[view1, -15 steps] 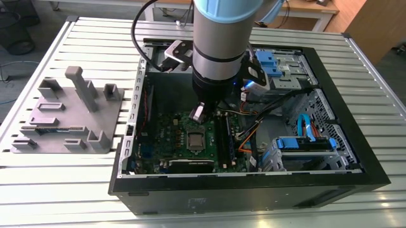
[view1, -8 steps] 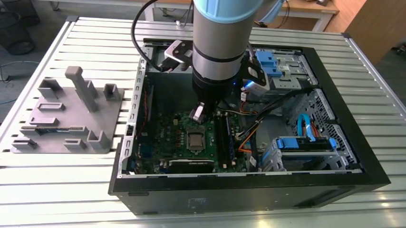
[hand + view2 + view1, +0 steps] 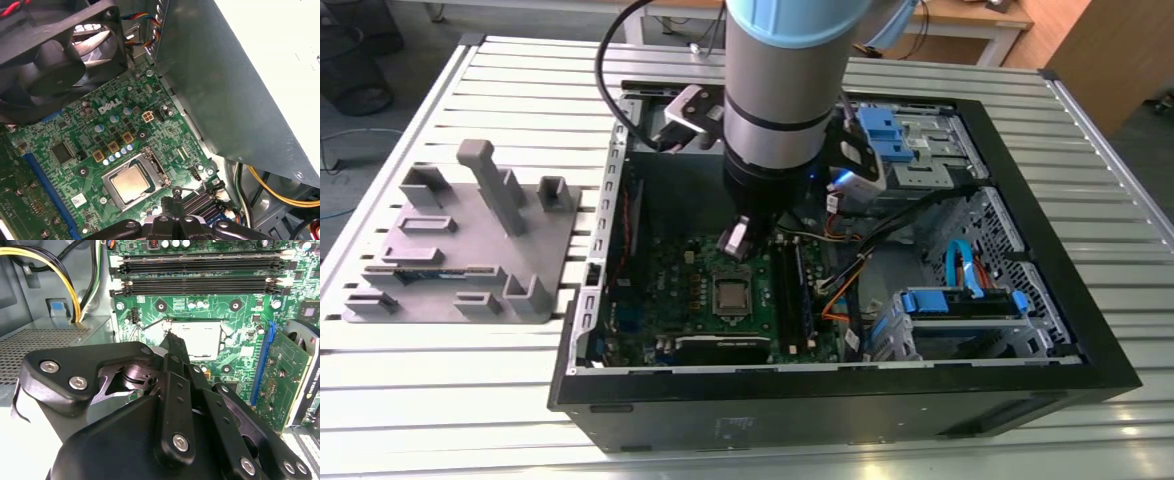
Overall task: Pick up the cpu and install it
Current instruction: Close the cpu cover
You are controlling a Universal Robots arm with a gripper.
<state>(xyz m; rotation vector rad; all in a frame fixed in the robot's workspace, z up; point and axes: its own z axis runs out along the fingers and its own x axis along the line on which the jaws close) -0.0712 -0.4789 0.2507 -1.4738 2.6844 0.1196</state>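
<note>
The black metal gripper [image 3: 176,200] hangs with fingers pressed together, empty, just above the green motherboard [image 3: 95,125]. The flat silvery cpu [image 3: 131,182] lies seated in its shiny socket frame [image 3: 155,165]. Beyond, ribbed aluminium table [image 3: 427,400].

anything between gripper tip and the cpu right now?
In the first wrist view, bare green board and the socket frame's edge separate the gripper from the cpu, which sits in the socket.

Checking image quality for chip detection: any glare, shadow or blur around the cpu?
In the first wrist view the cpu shows a soft, non-blinding sheen; in the second wrist view the near gripper looks soft-focus; in the exterior view the arm shades the motherboard.
</note>
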